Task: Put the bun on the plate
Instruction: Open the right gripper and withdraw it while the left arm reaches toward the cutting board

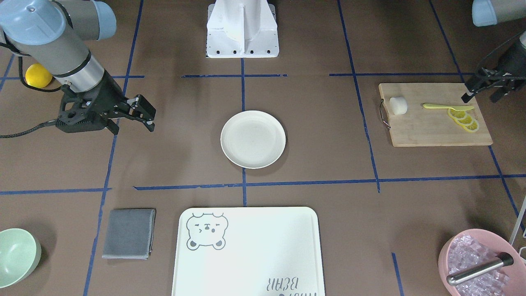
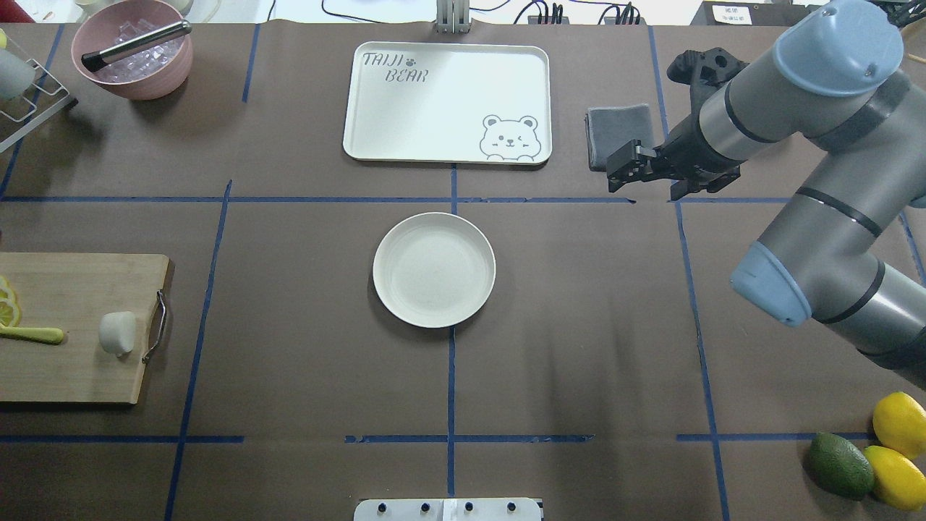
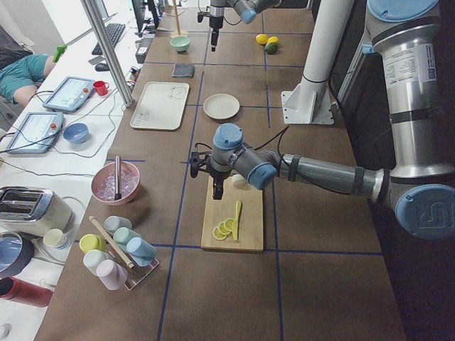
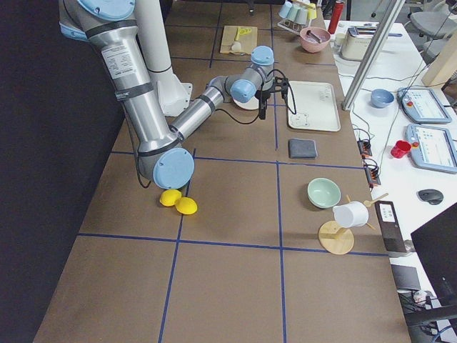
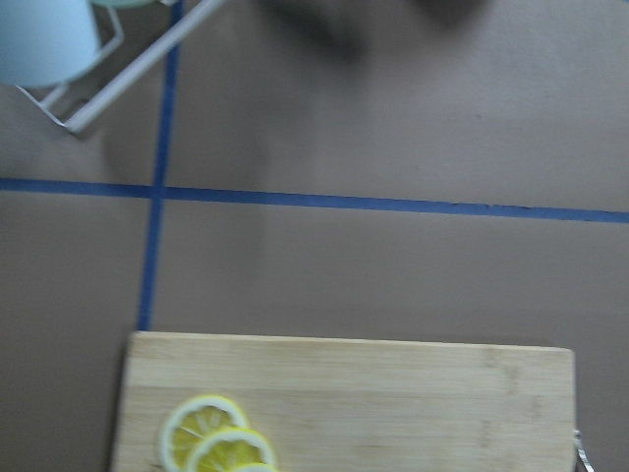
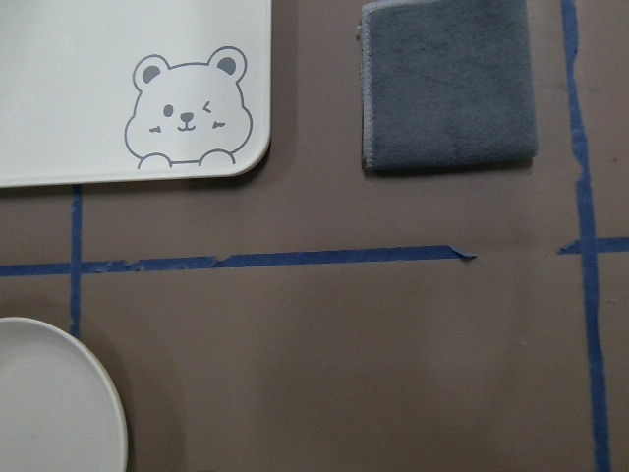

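Note:
The bun, a small white lump, sits on the wooden cutting board at the end by the metal handle. The cream plate lies bare at the table's centre. My left gripper hovers open over the board's other end, near the lemon slices, well apart from the bun. Its wrist view shows the board and the slices. My right gripper hangs open and holds nothing, off to the plate's side near the grey cloth.
A yellow knife lies on the board. The white bear-printed tray is beyond the plate. A pink bowl holds ice and a metal tool. A mint-green bowl, lemons and an avocado sit near the edges.

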`<act>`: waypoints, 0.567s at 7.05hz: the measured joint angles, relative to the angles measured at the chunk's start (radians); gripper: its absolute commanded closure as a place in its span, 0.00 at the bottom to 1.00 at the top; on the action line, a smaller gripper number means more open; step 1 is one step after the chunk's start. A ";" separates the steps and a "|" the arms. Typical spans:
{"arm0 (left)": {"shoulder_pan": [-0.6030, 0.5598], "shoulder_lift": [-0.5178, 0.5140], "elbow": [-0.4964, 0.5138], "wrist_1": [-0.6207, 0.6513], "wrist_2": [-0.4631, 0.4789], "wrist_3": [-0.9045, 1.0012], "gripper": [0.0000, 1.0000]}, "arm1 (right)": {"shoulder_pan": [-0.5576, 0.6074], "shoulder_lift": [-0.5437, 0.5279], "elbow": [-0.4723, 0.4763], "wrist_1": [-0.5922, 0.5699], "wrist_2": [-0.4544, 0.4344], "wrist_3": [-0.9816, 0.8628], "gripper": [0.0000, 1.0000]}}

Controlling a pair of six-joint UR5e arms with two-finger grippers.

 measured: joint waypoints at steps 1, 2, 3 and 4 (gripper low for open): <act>0.100 0.007 -0.033 -0.008 0.074 -0.109 0.00 | 0.037 -0.033 0.006 -0.014 0.026 -0.073 0.00; 0.198 0.007 -0.050 -0.012 0.151 -0.206 0.00 | 0.073 -0.071 0.012 -0.018 0.048 -0.146 0.00; 0.284 0.005 -0.056 -0.014 0.221 -0.284 0.00 | 0.114 -0.107 0.015 -0.020 0.076 -0.216 0.00; 0.349 0.004 -0.059 -0.016 0.274 -0.337 0.01 | 0.151 -0.141 0.016 -0.019 0.100 -0.279 0.00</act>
